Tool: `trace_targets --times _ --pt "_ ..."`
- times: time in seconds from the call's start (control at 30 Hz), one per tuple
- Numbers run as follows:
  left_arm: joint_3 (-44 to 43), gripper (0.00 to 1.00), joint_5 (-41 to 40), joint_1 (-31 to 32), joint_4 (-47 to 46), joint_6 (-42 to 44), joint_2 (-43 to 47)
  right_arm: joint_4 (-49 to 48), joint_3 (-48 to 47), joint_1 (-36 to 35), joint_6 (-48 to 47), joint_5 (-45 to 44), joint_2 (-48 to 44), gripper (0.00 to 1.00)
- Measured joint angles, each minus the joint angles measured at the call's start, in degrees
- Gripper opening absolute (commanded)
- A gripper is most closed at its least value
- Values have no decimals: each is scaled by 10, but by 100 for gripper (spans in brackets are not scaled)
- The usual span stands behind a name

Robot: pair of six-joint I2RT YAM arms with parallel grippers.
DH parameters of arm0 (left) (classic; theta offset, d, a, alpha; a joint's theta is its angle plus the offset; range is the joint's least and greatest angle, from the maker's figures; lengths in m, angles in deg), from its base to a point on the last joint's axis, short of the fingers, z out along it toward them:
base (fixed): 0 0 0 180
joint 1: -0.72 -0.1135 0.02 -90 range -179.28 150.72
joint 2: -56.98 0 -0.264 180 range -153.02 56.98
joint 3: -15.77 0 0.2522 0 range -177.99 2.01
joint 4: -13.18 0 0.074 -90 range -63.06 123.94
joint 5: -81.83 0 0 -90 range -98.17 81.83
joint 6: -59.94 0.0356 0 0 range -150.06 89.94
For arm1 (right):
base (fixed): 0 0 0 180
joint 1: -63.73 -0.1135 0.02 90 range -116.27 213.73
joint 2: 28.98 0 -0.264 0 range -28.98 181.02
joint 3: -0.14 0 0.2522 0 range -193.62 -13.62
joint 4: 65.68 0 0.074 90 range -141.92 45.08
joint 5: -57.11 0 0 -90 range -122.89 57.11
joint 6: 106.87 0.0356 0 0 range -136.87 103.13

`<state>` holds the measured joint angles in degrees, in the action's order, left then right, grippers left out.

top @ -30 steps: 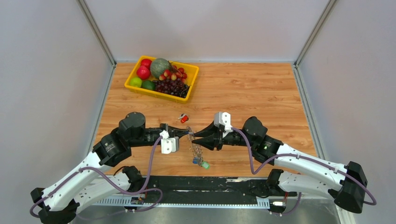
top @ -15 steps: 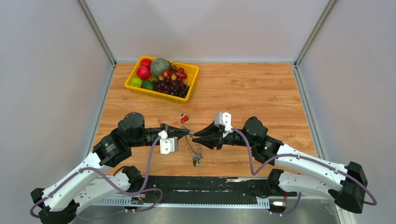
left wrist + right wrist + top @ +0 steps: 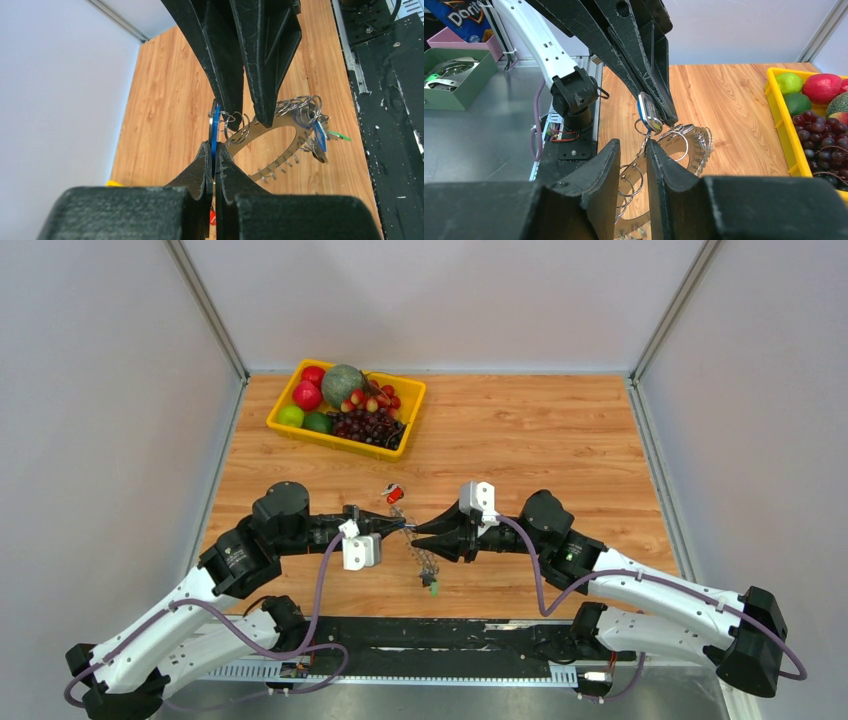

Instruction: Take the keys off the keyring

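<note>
My left gripper (image 3: pixel 403 526) is shut on the blue head of a key (image 3: pixel 215 127) and holds it above the table. The keyring (image 3: pixel 280 127), a flat silvery loop strung with small wire rings, hangs from that key. At its lower end are another blue key (image 3: pixel 320 137) and a green key (image 3: pixel 433 589). My right gripper (image 3: pixel 632 147) is open. Its fingertips straddle the small wire rings just below the held key (image 3: pixel 648 112). A red key (image 3: pixel 394 494) lies loose on the table behind the grippers.
A yellow fruit tray (image 3: pixel 283 423) with apples, limes, a melon and grapes stands at the back left; its rim shows in the right wrist view (image 3: pixel 780 115). The black base rail (image 3: pixel 450 635) runs along the near edge. White walls enclose the table.
The hanging end of the keyring with the green key swung left and then back a little to the right. Both grippers stayed nearly still.
</note>
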<state>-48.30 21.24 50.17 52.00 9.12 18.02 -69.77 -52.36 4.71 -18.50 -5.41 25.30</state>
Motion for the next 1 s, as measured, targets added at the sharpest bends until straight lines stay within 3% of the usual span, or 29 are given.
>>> trace_targets --times 0.13,0.67,0.87,1.0 --pt "0 0 -5 0 0 0 0 0 -1 0 1 7 0 37" --pt "0 0 -5 0 0 0 3 3 -10 0 8 31 0 36" --pt "0 0 -3 0 0 0 8 2 -11 0 16 35 0 23" --pt "0 0 3 0 0 0 10 0 -11 0 21 33 0 21"
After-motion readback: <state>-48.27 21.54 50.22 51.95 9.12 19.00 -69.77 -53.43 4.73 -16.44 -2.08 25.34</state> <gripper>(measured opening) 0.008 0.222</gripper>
